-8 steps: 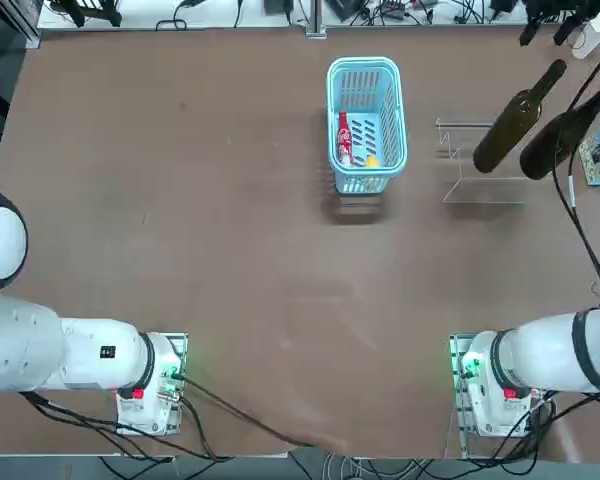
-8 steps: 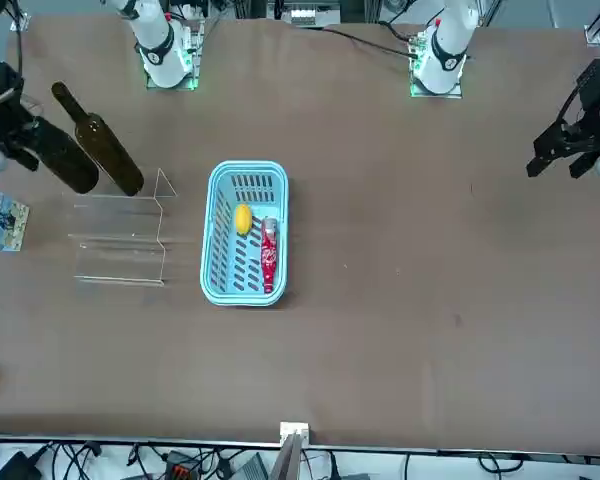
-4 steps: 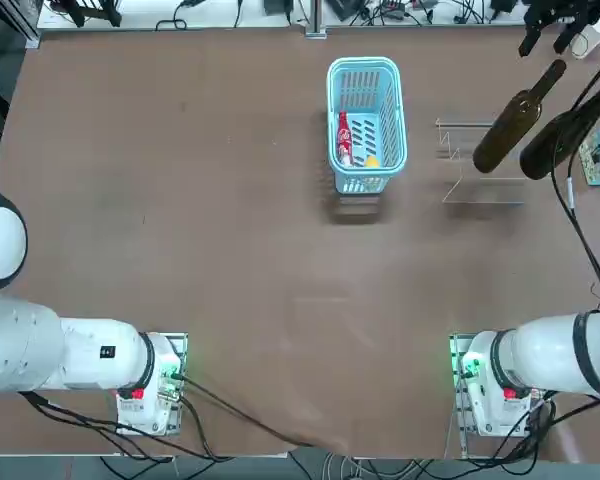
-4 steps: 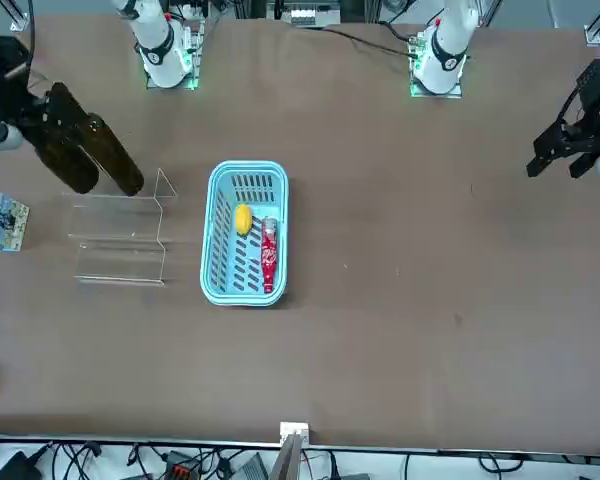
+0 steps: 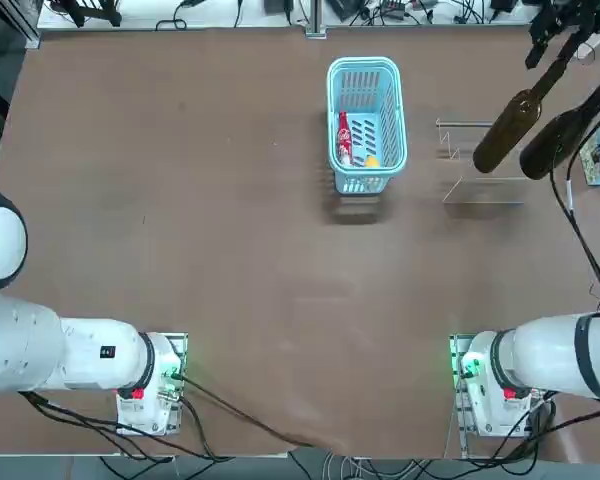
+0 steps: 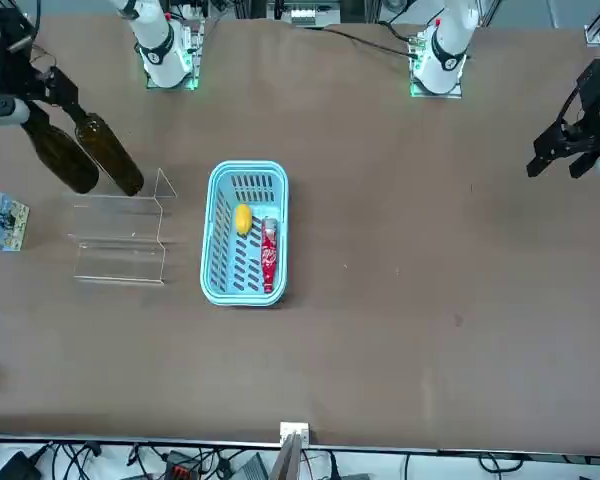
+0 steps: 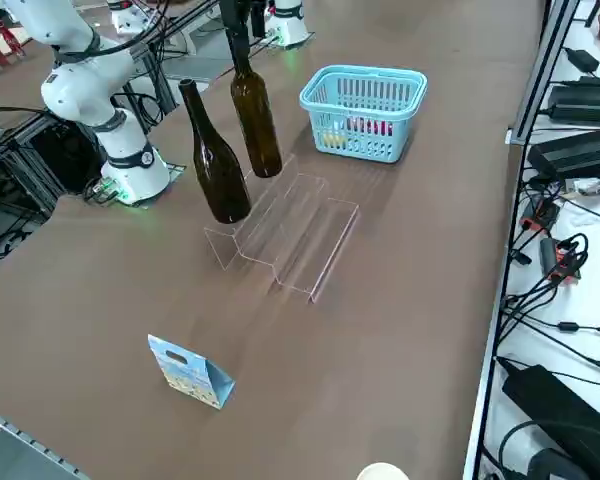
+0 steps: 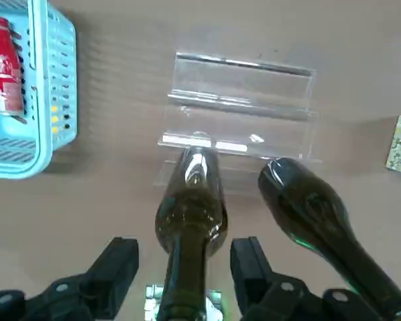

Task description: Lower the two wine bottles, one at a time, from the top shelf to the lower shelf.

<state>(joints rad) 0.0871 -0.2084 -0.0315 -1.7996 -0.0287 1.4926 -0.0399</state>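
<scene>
Here, open jaws (image 8: 185, 267) flank the neck of one dark, glossy, olive-brown glass wine bottle (image 8: 192, 210).

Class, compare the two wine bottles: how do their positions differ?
The wine bottle nearer the blue basket has its neck between the open fingers of the right gripper; the other bottle is outside them, nearer the printed box. Both are dark glass, slim-necked and upright on the clear stand.

We see two dark olive-brown glass wine bottles (image 7: 255, 120) (image 7: 220, 175), long-necked and upright, side by side on the top shelf (image 7: 280, 185) of the clear acrylic stand, above its lower shelf (image 7: 320, 245).
</scene>
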